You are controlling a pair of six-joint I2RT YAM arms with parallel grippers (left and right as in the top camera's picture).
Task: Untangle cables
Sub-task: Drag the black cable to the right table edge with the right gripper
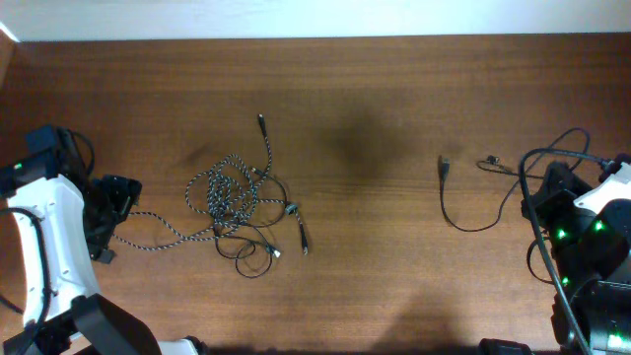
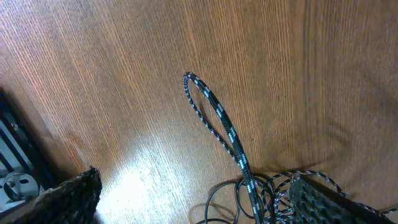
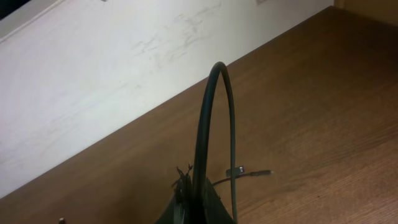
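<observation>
Overhead shows the whole tangle: speckled cable [image 1: 225, 192] knotted with thin black cable [image 1: 267, 148], mid-left on the bench [image 1: 375, 89]. One speckled strand runs to the left claw [image 1: 116, 217]. A separate black cord [image 1: 455, 219] lies well apart, near the right arm [image 1: 592, 237]. Left wrist view shows only a speckled loop between spread fingers [image 2: 68, 196], so this claw is apart. In the right wrist view a thick arm wire [image 3: 208, 124] arcs across the lens, with a small plug [image 3: 236, 171] behind. Right claw [image 1: 555, 187]: shut.
</observation>
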